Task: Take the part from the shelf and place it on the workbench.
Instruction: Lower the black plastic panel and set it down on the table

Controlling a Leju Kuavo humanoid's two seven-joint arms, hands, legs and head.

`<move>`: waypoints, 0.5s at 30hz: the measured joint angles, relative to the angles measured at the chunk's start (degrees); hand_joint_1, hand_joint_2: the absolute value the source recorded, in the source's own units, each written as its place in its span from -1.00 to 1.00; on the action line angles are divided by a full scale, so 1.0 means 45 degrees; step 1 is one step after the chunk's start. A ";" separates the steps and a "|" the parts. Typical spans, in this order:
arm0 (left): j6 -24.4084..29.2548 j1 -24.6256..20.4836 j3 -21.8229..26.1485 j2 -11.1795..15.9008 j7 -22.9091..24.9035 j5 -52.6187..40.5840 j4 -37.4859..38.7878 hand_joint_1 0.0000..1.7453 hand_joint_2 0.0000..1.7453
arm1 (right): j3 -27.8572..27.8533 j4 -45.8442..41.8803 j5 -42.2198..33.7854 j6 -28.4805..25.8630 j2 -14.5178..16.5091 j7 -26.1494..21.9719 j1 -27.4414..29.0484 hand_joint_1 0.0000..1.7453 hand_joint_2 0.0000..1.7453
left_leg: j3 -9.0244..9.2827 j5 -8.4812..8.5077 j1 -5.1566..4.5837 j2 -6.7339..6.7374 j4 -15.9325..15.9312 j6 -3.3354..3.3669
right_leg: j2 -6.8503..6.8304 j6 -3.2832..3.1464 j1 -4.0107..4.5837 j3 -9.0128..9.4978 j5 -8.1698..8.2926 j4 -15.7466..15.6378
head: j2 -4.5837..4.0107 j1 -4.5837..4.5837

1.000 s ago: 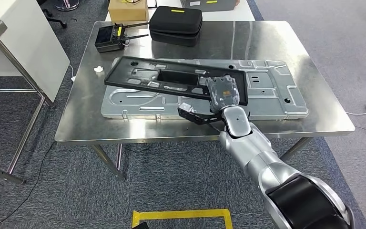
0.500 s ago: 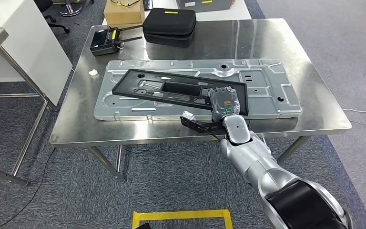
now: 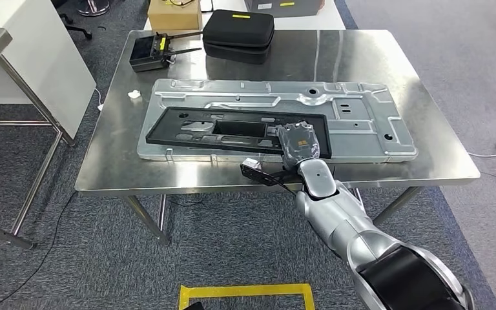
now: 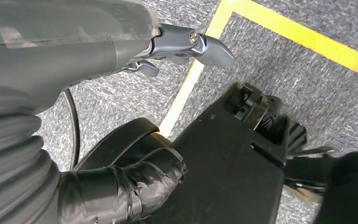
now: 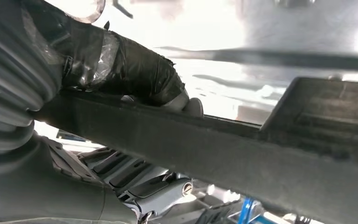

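Head view: a steel workbench [image 3: 426, 148] stands ahead on grey carpet. A large silver stamped panel [image 3: 361, 123] lies flat across its middle. Held above that panel is the long black plastic part [image 3: 200, 126], running left to right, its near right corner under the right hand [image 3: 299, 143]. The hand grips that corner, fingers over the top edge, with the silver right arm [image 3: 336, 206] coming in from the near right. At the far left of the workbench sits a black controller with antennas [image 3: 150, 51]; to its right, a black zip case [image 3: 239, 31]. A cardboard box [image 3: 173, 13] sits beyond them. A small white scrap [image 3: 133, 94] lies near the panel's far left corner. Yellow floor tape [image 3: 245, 292] marks the carpet at the near edge.

Left wrist view: the left hand [image 4: 168, 46] hangs over carpet and yellow tape, fingers loosely extended and apart, holding nothing.

Right wrist view: the part's dark edge [image 5: 242, 149] runs between the taped thumb [image 5: 135, 74] and the grey fingers [image 5: 158, 189], clamped from both sides. Bright metal glare lies behind.
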 joint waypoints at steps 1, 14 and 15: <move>-0.0011 0.0011 0.0000 0.0002 -0.0006 0.0009 0.0000 -1.00 1.00 | 0.0000 0.0024 -0.0015 0.0060 0.0000 -0.0049 0.0037 1.00 1.00 | 0.0002 -0.0003 -0.0001 -0.0006 0.0002 0.0001 | -0.0003 0.0020 -0.0017 -0.0194 -0.0056 0.0405 | 0.0000 0.0000; -0.0096 0.0011 0.0000 -0.0007 -0.0068 0.0028 0.0000 -1.00 1.00 | 0.0000 0.0068 -0.0111 0.0337 0.0187 -0.0059 0.0093 1.00 1.00 | -0.0861 -0.1258 -0.0035 -0.0002 0.2018 -0.0531 | -0.0028 -0.0639 0.0000 0.1607 0.1654 -0.3354 | 0.0000 -0.0009; -0.0096 0.0020 0.0000 -0.0005 -0.0068 0.0028 0.0000 -1.00 1.00 | 0.0000 0.0074 -0.0113 0.0346 0.0198 -0.0064 0.0114 1.00 1.00 | -0.1264 -0.1599 -0.0031 -0.0002 0.2882 -0.0566 | -0.0030 -0.0648 0.0008 0.1604 0.1650 -0.3344 | 0.0000 -0.0011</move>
